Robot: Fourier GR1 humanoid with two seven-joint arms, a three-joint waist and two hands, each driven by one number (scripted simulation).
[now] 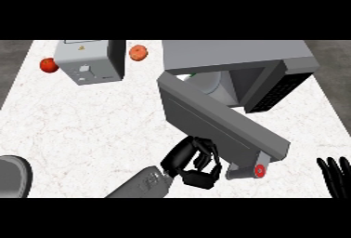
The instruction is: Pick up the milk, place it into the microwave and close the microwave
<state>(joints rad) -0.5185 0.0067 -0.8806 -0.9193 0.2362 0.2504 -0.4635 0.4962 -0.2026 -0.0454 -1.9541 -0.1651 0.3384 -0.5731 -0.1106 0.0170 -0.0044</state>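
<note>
Curled, with nothing in it, the left robot hand (195, 162) touches the open microwave door (219, 125) at six o'clock, the right robot hand (336, 174) rests straight-fingered at four, and the milk, perhaps inside, cannot be made out; a glancing push might slip off the door.

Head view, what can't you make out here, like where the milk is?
- Milk: not identifiable; the microwave door and body hide most of the cavity.
- Left hand: fingers curled against the door's outer face; contact unclear.
- Right hand: cut off by the right edge.
- Grey object: cut off at the lower left edge.
</note>
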